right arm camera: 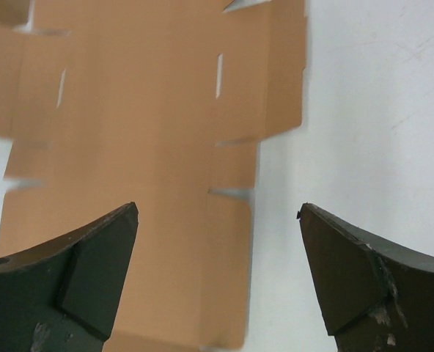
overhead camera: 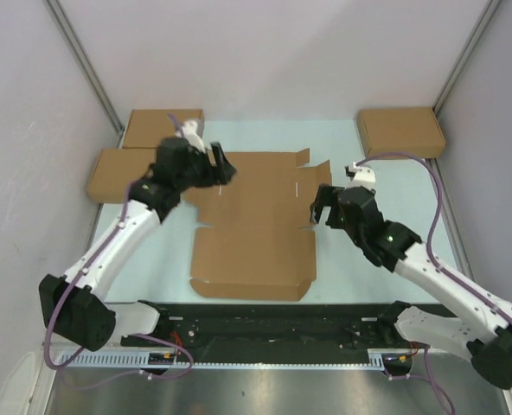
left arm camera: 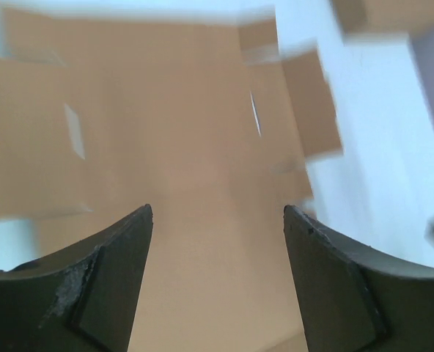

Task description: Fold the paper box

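The paper box (overhead camera: 256, 225) lies flat and unfolded in the middle of the table, a brown die-cut sheet with flaps, slits and tabs. My left gripper (overhead camera: 220, 164) hovers over its far left part. In the left wrist view that gripper (left arm camera: 217, 213) is open, with only the blurred cardboard (left arm camera: 188, 132) below it. My right gripper (overhead camera: 321, 206) is at the sheet's right edge. In the right wrist view it (right arm camera: 217, 209) stands open above that edge of the cardboard (right arm camera: 151, 132), nothing between its fingers.
Two closed brown boxes (overhead camera: 163, 127) (overhead camera: 118, 173) sit at the far left, partly behind my left arm. A third (overhead camera: 400, 131) sits at the far right. Grey walls close both sides. A black rail (overhead camera: 265, 324) runs along the near edge.
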